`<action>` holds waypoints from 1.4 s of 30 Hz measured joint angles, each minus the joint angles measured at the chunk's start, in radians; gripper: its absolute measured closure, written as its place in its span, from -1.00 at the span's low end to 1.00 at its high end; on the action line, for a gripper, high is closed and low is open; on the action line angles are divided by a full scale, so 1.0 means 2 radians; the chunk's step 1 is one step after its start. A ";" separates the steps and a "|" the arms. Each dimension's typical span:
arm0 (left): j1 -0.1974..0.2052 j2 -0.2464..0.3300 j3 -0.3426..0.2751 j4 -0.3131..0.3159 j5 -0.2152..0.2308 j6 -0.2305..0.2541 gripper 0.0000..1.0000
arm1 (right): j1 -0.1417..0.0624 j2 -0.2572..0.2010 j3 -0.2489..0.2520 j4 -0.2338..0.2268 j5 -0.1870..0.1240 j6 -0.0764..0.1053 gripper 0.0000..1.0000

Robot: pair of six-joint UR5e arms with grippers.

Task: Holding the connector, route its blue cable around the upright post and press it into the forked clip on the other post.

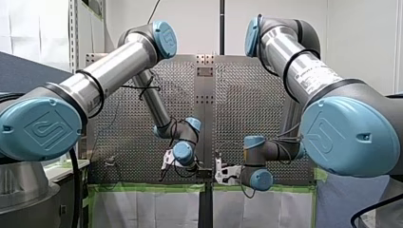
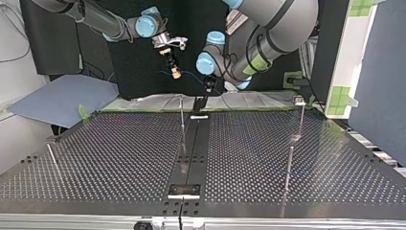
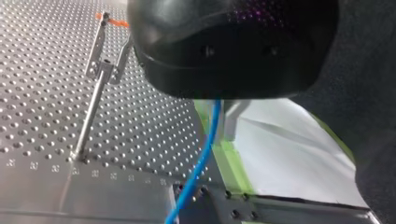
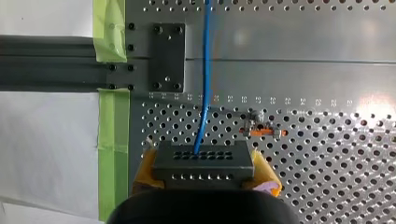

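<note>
My right gripper [image 4: 203,179] is shut on the connector [image 4: 203,163], a dark grey block with rows of holes, held between yellow pads [image 4: 145,170]. The blue cable [image 4: 204,88] runs from the connector's face straight ahead over the table. In the left wrist view the blue cable [image 3: 205,154] comes out from under my left gripper's black body [image 3: 233,46], which hides the grip point. A forked clip with orange tips [image 3: 106,44] tops a thin post [image 3: 88,121] off to one side. In the top view my right gripper [image 2: 175,72] and my left gripper [image 2: 209,85] hang close together above the table's far edge.
The perforated table [image 2: 119,158] carries thin upright posts: one near the middle seam [image 2: 182,120], two on the top view's right [image 2: 301,120] [image 2: 288,170], one at its left [image 2: 52,160]. Green tape [image 4: 111,32] and white sheeting [image 3: 289,149] line the table's edge.
</note>
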 joint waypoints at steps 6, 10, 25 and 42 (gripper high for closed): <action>-0.003 0.000 0.000 0.002 -0.008 0.005 1.00 | -0.005 0.000 0.000 0.000 0.001 0.002 1.00; -0.009 0.000 0.000 0.006 -0.020 0.011 1.00 | -0.010 0.000 -0.001 0.000 0.001 0.003 1.00; -0.038 0.000 -0.001 0.051 -0.070 -0.002 1.00 | -0.028 0.000 -0.010 0.010 0.002 0.005 1.00; -0.046 0.000 -0.001 0.064 -0.113 -0.004 1.00 | -0.052 0.000 -0.019 0.013 0.001 0.014 1.00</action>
